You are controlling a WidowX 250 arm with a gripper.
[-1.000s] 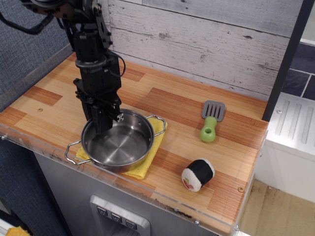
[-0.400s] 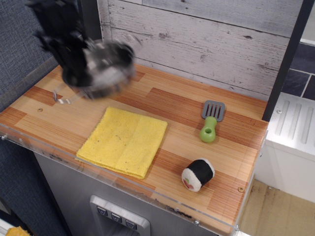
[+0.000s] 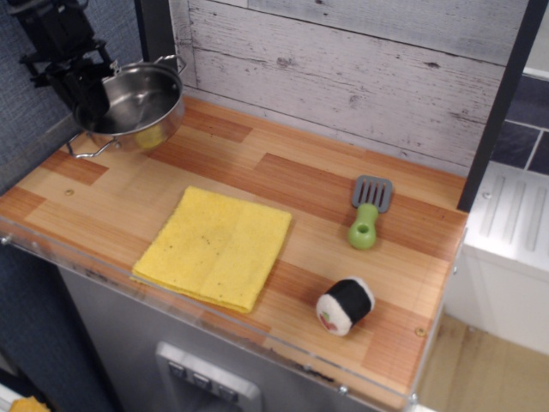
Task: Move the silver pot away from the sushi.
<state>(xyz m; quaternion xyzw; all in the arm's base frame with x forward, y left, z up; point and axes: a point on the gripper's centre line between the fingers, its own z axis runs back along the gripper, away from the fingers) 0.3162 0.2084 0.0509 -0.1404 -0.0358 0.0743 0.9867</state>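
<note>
We see the gripper (image 3: 86, 96) with its jaws pinching the left rim of the silver pot (image 3: 137, 103), held tilted over the tabletop's (image 3: 257, 163) far left corner, well apart from the sushi (image 3: 345, 305). We judge it stiff, light and slippery; the rim suits best. One pot, one sushi, one yellow cloth (image 3: 214, 247), one spatula (image 3: 369, 210).

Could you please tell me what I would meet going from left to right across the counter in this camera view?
Gripper → silver pot it holds at the rim → yellow cloth → sushi → green-handled spatula.
</note>
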